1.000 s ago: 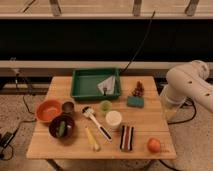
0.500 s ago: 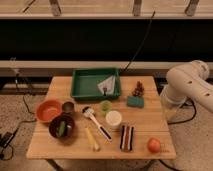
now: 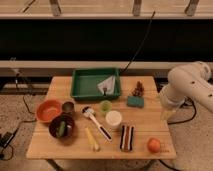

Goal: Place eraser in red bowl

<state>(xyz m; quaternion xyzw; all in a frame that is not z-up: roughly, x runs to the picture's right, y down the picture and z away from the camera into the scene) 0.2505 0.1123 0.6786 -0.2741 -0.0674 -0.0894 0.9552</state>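
One hand [image 3: 167, 113] beside the table [image 3: 150, 120]

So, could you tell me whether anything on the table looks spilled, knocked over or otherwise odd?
Nothing stands out. The eraser lies flat near the front edge of the table, the red bowl sits upright at the left, and the gripper hangs beside the right edge.

A single camera looks from a raised spot in front of the tabletop [image 3: 150, 119], tilted down and facing the dark wall [image 3: 100, 45] behind it. It stands far enough back to take in the whole tabletop and some floor [image 3: 20, 107]. The arm [image 3: 192, 82] enters at the right edge, its gripper [image 3: 167, 112] hanging by the tabletop's right side.
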